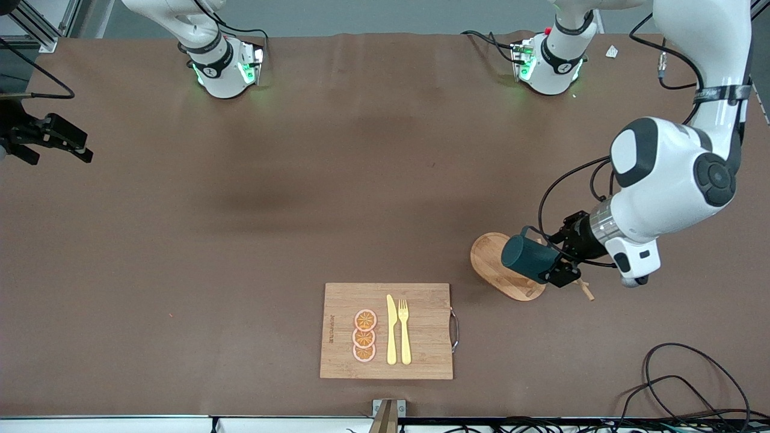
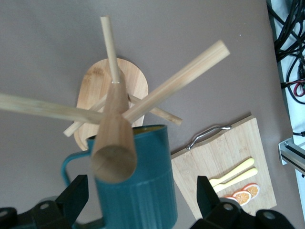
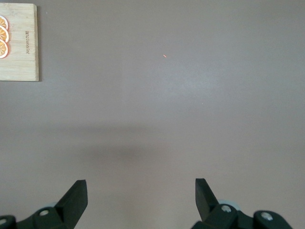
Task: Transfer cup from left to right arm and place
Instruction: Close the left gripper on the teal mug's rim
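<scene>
The dark teal ribbed cup (image 1: 528,257) (image 2: 143,186) hangs tipped on its side on a peg of the wooden peg rack (image 1: 490,264) (image 2: 113,138), toward the left arm's end of the table. Its handle (image 2: 70,167) sticks out to one side. My left gripper (image 1: 539,258) (image 2: 141,191) is open around the cup's body, one finger on each side with a gap to the ribbed wall. My right gripper (image 1: 60,157) (image 3: 140,191) waits open and empty over bare table at the right arm's end.
A bamboo cutting board (image 1: 421,361) (image 2: 224,157) (image 3: 21,47) lies near the front edge with a yellow knife (image 1: 391,331), a yellow fork (image 1: 404,331) and three orange slices (image 1: 364,335). Black cables (image 1: 692,385) coil at the front corner by the left arm's end.
</scene>
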Motion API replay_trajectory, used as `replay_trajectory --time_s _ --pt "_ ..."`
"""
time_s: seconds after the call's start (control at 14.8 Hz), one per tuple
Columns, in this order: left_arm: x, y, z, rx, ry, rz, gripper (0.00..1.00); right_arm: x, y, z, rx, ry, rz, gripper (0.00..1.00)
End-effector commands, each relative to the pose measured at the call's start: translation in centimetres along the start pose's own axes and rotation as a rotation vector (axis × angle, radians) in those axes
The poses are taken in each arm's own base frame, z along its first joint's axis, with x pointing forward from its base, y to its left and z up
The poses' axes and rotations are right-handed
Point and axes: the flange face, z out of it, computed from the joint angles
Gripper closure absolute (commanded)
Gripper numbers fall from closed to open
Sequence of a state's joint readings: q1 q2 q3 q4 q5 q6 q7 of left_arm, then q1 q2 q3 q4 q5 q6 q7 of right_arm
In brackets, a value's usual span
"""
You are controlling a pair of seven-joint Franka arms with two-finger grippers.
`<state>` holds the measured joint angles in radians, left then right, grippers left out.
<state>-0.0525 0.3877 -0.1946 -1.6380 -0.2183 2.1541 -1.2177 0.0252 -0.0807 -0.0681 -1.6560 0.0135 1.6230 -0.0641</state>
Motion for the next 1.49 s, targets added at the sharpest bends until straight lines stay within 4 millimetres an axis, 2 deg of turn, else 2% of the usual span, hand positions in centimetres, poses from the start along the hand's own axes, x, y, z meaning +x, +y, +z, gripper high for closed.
replay_trajectory --time_s 0.0,0.14,0.41,0.68,0.74,0.95,1.01,1.35,1.42 --pt "-0.4 0.9 0.9 -0.027 -0.007 -0.011 0.0 -0.3 -0.3 -0.5 0.01 0.005 0.014 0.0" --pt "-1.0 1.1 1.5 -0.033 -0.01 -0.004 0.0 -0.3 -0.3 -0.5 0.01 0.005 0.012 0.0" --pt "-0.6 1.2 2.9 -0.035 -0.027 -0.023 0.0 -0.3 -0.3 -0.5 0.01 0.004 0.014 0.0" --pt "-0.5 1.1 3.3 -0.031 -0.029 -0.024 0.02 -0.3 -0.3 -0.5 0.01 0.003 0.012 0.0" --pt "-0.5 1.1 3.2 -0.033 -0.028 -0.024 0.06 -0.3 -0.3 -0.5 0.01 0.003 0.014 0.0" --pt "-0.8 1.2 3.1 -0.035 -0.027 -0.009 0.33 -0.3 -0.3 -0.5 0.01 0.003 0.014 0.0" --pt "-0.8 1.3 2.9 -0.038 -0.026 -0.011 0.36 -0.3 -0.3 -0.5 0.01 0.003 0.014 0.0" --pt "-2.3 1.7 1.9 -0.067 -0.112 -0.058 0.37 -0.3 -0.3 -0.4 0.01 0.002 0.014 0.0" --pt "-3.1 1.8 1.8 -0.069 -0.139 -0.073 0.37 -0.3 -0.3 -0.4 0.01 0.002 0.012 0.0"
